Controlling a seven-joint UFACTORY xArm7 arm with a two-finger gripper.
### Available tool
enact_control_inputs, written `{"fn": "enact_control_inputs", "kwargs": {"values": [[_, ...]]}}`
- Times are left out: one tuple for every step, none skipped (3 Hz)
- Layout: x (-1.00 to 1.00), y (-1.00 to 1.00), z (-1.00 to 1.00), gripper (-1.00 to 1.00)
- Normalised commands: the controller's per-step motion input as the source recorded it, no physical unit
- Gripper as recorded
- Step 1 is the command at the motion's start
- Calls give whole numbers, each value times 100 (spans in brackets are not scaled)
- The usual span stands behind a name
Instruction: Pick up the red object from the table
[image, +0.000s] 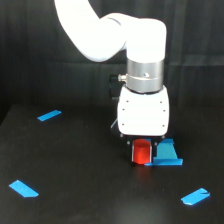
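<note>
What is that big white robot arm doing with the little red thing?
The white robot arm is reaching straight down to the black table, and its claw is right over the red object, a small stubby block. A flat blue patch lies right beside the block, on the exterior view's right, and three more blue patches sit farther out on the table. The claw's fingers are mostly hidden under the white body, so I cannot tell whether it has squeezed the block yet.

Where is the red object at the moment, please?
In the exterior view, the red object sits right of centre, directly beneath the gripper, with a blue patch immediately on its right.
</note>
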Motion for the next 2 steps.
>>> {"fn": "enact_control_inputs", "kwargs": {"values": [[-31,-4,92,-100],[-27,9,96,-100]]}}
